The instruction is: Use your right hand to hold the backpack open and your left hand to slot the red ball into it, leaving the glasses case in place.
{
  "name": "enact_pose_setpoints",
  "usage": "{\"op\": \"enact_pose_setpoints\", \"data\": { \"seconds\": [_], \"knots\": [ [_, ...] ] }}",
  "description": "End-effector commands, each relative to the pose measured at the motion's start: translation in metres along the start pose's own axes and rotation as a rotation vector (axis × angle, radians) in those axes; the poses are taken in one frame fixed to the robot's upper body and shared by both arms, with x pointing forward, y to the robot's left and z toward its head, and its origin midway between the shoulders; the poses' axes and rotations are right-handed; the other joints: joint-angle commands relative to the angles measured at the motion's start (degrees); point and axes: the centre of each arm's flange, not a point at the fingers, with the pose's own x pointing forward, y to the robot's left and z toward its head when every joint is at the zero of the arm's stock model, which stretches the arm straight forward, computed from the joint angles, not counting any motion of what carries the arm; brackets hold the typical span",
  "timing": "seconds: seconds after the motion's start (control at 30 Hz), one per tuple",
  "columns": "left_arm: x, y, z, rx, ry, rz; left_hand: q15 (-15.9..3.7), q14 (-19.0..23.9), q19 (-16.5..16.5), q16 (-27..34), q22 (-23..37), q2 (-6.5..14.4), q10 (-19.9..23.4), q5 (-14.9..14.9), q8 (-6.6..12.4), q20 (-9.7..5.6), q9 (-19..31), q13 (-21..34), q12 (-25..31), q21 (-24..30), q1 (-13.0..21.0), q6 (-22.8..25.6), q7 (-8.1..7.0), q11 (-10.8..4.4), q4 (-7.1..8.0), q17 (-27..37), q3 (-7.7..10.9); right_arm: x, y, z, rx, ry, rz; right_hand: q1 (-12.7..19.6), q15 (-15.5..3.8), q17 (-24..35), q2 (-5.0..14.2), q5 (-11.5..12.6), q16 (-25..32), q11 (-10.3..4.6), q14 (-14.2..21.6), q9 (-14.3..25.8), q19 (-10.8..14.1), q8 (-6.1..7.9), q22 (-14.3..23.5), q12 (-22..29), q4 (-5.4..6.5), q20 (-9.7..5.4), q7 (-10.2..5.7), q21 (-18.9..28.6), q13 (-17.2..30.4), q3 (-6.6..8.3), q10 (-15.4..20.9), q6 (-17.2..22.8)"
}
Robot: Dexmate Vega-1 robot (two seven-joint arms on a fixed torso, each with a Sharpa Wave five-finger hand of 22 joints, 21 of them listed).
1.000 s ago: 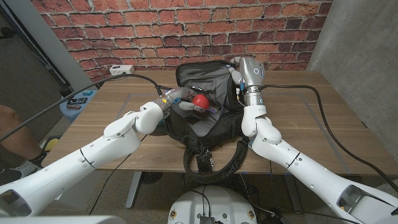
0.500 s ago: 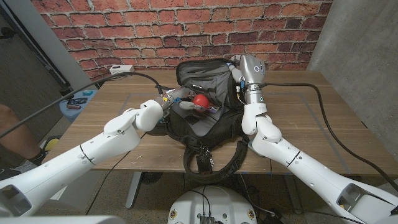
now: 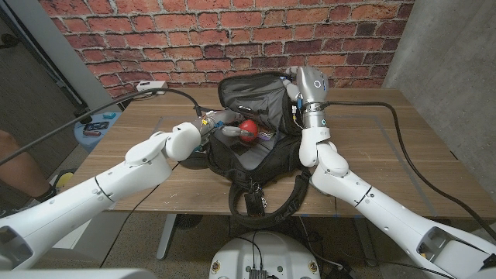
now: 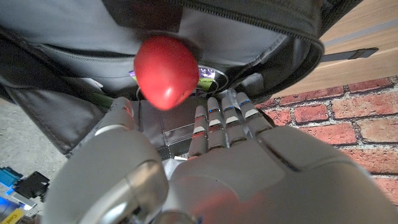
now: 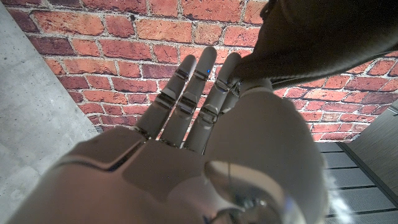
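the black fabric backpack (image 3: 256,143) lies on the wooden table (image 3: 387,155) with its straps hanging over the near edge and its top flap standing up and open, so you can see the grey inside. the left hand (image 3: 225,124) reaches in from the side and is over the open mouth of the bag, and the round red ball (image 3: 249,129) sits at its fingertips. in the left wrist view the red ball (image 4: 166,71) is just past the fingers (image 4: 227,121), right over the grey lining, but i cannot tell if the fingers are holding it or just touching it. farther back, the right hand (image 3: 298,89) is up at the far rim of the bag. in the right wrist view its fingers (image 5: 186,99) are mostly straight and the dark edge of the flap (image 5: 323,37) is pinched beside them, holding the bag open. behind it all is a red brick wall (image 3: 194,31).
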Motion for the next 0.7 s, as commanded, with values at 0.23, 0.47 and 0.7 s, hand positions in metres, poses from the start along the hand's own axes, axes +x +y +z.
{"op": "enact_pose_setpoints", "data": {
  "seconds": [0.23,0.47,0.7],
  "knots": [
    [-0.023,0.016,0.008,0.033,-0.021,-0.016,1.25,-1.5,-1.1,-0.1,0.4,-0.6,-1.6,-0.3,0.27,0.69,0.1,-0.1,0.1,-0.3,-0.8,-1.2,0.57,0.96,0.07,0.3,-0.54,-0.005,-0.007,0.004,-0.006,-0.004,-0.006,0.9,-4.74,0.2,1.08,0.6,-0.1,-0.11,-0.1,0.2,-0.3,0.1,0.2,-0.1,-0.17,-6.1,-0.4,0.3,0.3,-0.41,-0.1,0.2],
    [-0.036,0.018,0.01,0.009,-0.034,-0.023,0.44,-0.7,-0.4,0.5,0.4,-0.2,-0.6,-0.3,1.06,0.13,0.1,-0.3,1.0,0.2,-1.0,0.1,0.39,0.1,-0.1,0.4,-0.28,-0.004,-0.01,0.005,-0.01,-0.015,-0.008,0.9,-4.72,0.2,1.13,0.6,-0.1,-0.11,-0.2,0.3,-0.3,0.09,0.2,-0.2,-0.11,-6.1,-0.43,0.3,0.4,-0.49,-0.3,0.2],
    [-0.054,0.02,0.007,-0.023,-0.039,-0.014,-1.14,0.7,0.8,1.3,0.4,0.5,0.4,-0.2,1.72,-1.19,0.1,-0.6,1.6,0.8,-1.1,1.6,-0.12,-1.68,-0.23,0.5,0.18,-0.004,-0.009,0.006,-0.006,-0.017,-0.014,0.9,-4.73,0.2,1.15,0.6,-0.1,-0.11,-0.2,0.4,-0.3,0.11,0.2,-0.2,-0.06,-6.08,-0.39,0.3,0.4,-0.59,-0.2,0.2]
  ]
}}
